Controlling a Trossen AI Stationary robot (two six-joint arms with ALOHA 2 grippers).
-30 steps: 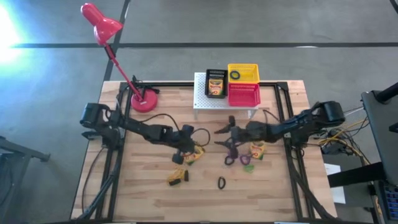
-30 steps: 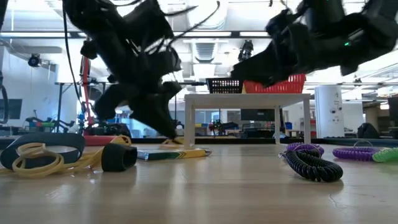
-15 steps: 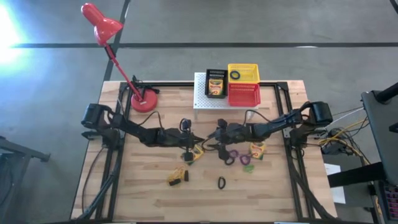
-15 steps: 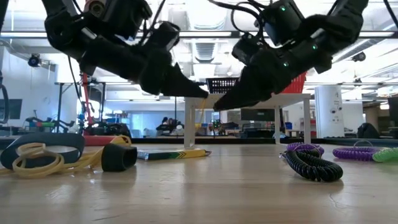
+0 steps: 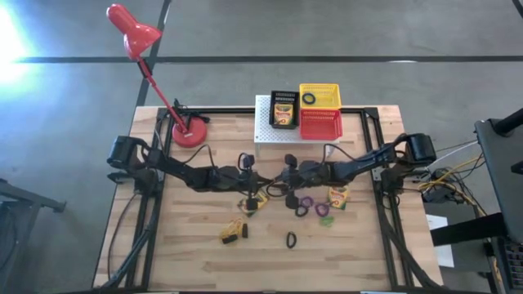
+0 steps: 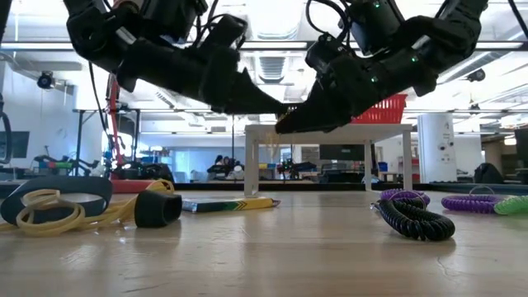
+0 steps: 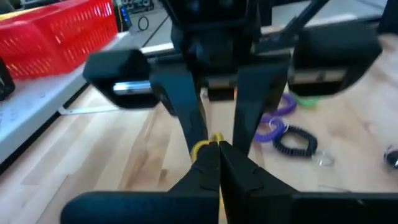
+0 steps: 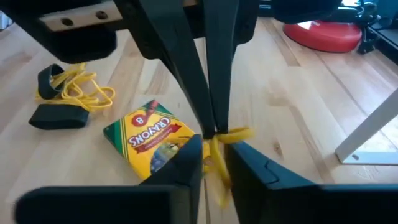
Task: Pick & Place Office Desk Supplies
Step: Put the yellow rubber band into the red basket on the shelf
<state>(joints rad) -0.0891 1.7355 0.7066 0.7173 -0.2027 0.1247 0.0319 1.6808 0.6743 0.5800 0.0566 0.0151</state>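
Note:
Above the table's middle my two grippers meet tip to tip on a small yellow rubber band (image 8: 235,132). My left gripper (image 7: 216,148) comes from the left and is shut on it. My right gripper (image 8: 214,155) comes from the right and is closing around the same band. Under them a crayon box (image 8: 152,140) lies flat on the wood. A second crayon box (image 5: 337,197), a purple ring (image 5: 306,204), a green ring (image 5: 325,219) and a black ring (image 5: 291,239) lie to the right and nearer. The rubber-band tangle (image 5: 232,232) lies near left. My left gripper pinches one end of the yellow band (image 7: 202,148) at the free ends of its two fingers. The fingers come from the table's left, slanting a little downward. The band is lifted clear of the table. My right gripper has a strand of the band (image 8: 219,163) between its two fingers (image 8: 186,163), coming from the table's right and slanting a little downward. Its fingers flank the left gripper's tips. The strand runs back along the gap between them.
At the far middle a white stand (image 5: 263,131) carries a black basket (image 5: 273,98) with a crayon box in it, a yellow basket (image 5: 319,86) and a red basket (image 5: 320,124). A red desk lamp (image 5: 188,132) stands at the far left.
My left gripper, which pointed down at the crayon box, has tipped up toward level and risen a little, carrying the yellow band. My right gripper has moved toward the table's left to meet it and has nearly shut from half open.

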